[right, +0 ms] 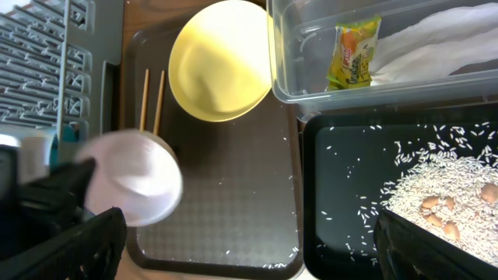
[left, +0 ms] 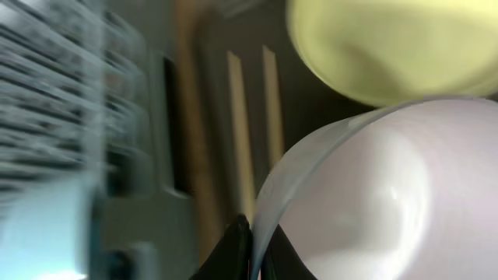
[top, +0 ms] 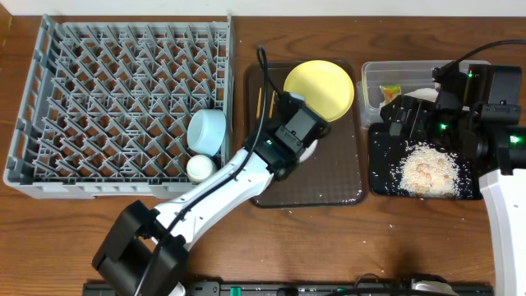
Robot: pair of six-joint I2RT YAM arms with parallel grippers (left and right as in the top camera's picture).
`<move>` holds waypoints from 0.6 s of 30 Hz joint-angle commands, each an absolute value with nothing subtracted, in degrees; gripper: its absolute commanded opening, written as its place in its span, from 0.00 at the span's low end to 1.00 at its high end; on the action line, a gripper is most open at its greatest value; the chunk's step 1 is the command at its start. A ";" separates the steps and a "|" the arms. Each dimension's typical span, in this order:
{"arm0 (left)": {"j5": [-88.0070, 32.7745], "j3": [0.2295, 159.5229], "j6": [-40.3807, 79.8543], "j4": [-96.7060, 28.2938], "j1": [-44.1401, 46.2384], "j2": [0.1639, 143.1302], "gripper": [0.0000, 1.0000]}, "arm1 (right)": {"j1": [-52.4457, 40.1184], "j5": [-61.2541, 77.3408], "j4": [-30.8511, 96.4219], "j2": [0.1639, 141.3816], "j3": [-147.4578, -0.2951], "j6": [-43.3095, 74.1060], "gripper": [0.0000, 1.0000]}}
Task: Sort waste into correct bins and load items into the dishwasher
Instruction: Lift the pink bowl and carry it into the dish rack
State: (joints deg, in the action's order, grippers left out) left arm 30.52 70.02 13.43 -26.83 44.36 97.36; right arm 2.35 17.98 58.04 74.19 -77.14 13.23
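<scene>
White and round, the bowl [right: 134,187] hangs above the left part of the dark brown tray [top: 329,181], its rim pinched between the jaws of the left gripper [left: 250,247]. Just beyond it lie the chopsticks [right: 152,101], side by side, and the yellow plate [top: 319,86] at the tray's far end. To the left, the grey dish rack [top: 115,99] holds the light blue bowl [top: 206,130] and the small white cup [top: 200,168] near its right edge. To the right, the clear tub [right: 311,47] contains the wrapper [right: 354,53] and napkin [right: 436,43]; the black tray [right: 342,194] carries the rice scraps [right: 436,187]. The right gripper [right: 253,249] hovers there, jaws spread wide and holding nothing.
</scene>
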 commanded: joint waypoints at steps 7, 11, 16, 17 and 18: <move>56.47 70.96 -10.76 -4.75 42.15 96.07 0.08 | 2.61 17.80 58.11 73.87 -78.28 13.67 0.99; 56.66 70.96 -19.51 7.75 36.58 96.79 0.07 | 2.61 17.78 58.11 73.87 -78.28 13.65 0.99; 55.75 70.96 -23.68 13.41 28.14 99.20 0.08 | 2.61 17.80 58.11 73.87 -78.28 13.67 0.99; 55.57 70.96 -24.75 14.28 26.87 99.96 0.07 | 2.61 17.78 58.08 73.87 -78.28 13.67 0.99; 55.57 70.96 -25.93 15.31 25.76 100.73 0.08 | 2.61 17.80 58.11 73.87 -78.28 13.67 0.99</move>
State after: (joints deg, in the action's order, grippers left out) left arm 54.24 70.22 -20.14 14.11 28.25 98.24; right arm 2.35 17.98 58.06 74.19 -77.23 13.23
